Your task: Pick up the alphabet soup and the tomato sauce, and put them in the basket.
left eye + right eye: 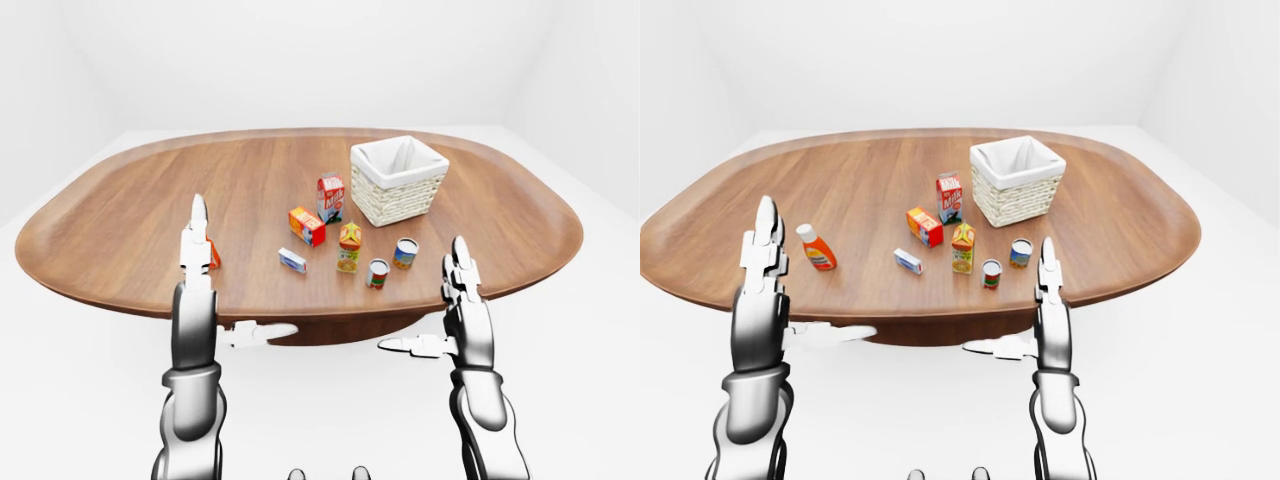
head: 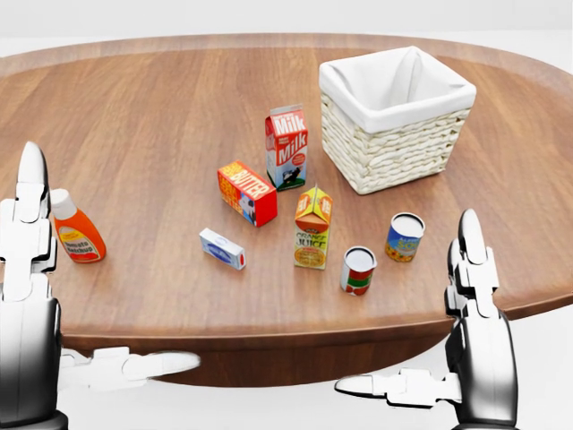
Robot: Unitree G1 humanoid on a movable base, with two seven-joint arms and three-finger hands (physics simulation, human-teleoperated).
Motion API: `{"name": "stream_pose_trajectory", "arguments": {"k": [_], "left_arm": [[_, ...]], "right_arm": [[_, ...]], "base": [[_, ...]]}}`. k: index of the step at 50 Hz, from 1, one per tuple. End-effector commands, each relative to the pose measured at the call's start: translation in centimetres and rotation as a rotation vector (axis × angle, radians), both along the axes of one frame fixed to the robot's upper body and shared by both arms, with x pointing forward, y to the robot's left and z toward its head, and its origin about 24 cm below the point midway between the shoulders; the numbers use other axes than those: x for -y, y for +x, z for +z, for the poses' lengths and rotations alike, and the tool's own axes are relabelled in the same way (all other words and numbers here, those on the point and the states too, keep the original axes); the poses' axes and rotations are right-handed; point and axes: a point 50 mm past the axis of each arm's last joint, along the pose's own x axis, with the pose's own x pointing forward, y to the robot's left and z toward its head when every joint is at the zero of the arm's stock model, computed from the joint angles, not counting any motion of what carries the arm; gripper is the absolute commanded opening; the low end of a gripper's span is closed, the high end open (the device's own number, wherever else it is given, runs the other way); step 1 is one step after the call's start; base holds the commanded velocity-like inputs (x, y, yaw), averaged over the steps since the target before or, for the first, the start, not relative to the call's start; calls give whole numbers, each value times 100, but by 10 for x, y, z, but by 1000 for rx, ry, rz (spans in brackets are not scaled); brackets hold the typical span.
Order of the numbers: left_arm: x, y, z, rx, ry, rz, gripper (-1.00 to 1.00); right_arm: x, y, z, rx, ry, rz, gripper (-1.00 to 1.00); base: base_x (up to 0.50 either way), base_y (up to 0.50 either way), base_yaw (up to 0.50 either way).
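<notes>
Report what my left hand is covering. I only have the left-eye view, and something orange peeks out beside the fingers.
Observer: It is an orange bottle with a white cap, standing upright. The right-eye view shows it whole, to the right of the left hand.
Operator: Read me the labels on the two cartons. They are too small here.
Observer: In the head view the taller carton says Milk and the shorter carton says Orange Juice.
</notes>
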Motion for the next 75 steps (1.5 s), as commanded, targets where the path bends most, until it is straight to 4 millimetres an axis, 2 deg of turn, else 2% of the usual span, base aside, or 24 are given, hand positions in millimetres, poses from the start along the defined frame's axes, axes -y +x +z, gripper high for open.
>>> {"name": "stream_pose_trajectory", "arguments": {"k": [1,12,13,19,20,23,27,30,31,35,38,56,60,65,66,69,72,75], "left_arm": [[0,-1,1,6,12,3,100],[1,0,0,-1,9,-2,100],[1,0,0,-1,10,-2,100],[1,1,-1,-5,7,-7,100],[1,2,-1,-8,5,-9,100],[1,3,-2,-14,0,-13,100],[1,5,-5,-26,-13,-25,100],[2,4,-4,-23,-12,-27,100],[2,4,-4,-24,-12,-28,100],[1,4,-5,-27,-12,-27,100],[1,4,-5,-28,-13,-28,100],[5,0,-1,-14,-17,-57,100],[5,4,-4,-30,-18,-60,100],[5,5,-5,-33,-19,-60,100],[5,5,-4,-32,-17,-60,100],[5,5,-5,-33,-18,-62,100],[5,5,-5,-35,-18,-64,100],[6,5,-5,-37,-19,-66,100]], "right_arm": [[-1,-2,10,41,-9,1,100],[-1,-1,8,33,-10,1,100],[0,0,2,7,-10,-4,100],[-1,-1,8,33,-12,2,100],[0,0,2,8,-12,-2,100],[-1,-1,9,38,-11,6,100],[-1,-1,1,5,-11,1,100],[-1,-1,8,35,-11,9,100],[-1,-1,3,12,-12,5,100],[-2,-2,9,36,-14,9,100],[-2,-2,5,18,-15,6,100],[-2,-2,8,33,-13,12,100],[-2,-2,9,37,-14,11,100],[-2,0,6,26,-14,11,100],[-1,0,-2,-12,-13,4,100],[-1,0,-4,-17,-13,2,100],[-2,-1,7,29,-14,12,100],[-2,0,8,33,-15,14,100]], "base": [[35,0,0],[36,0,0],[36,0,0],[36,0,0],[37,0,0],[36,0,0],[36,0,0],[36,0,0],[37,0,0],[36,0,0],[36,0,0],[36,0,0],[36,0,0],[36,0,0],[36,0,0],[36,0,0],[36,0,0],[32,0,0]]}}
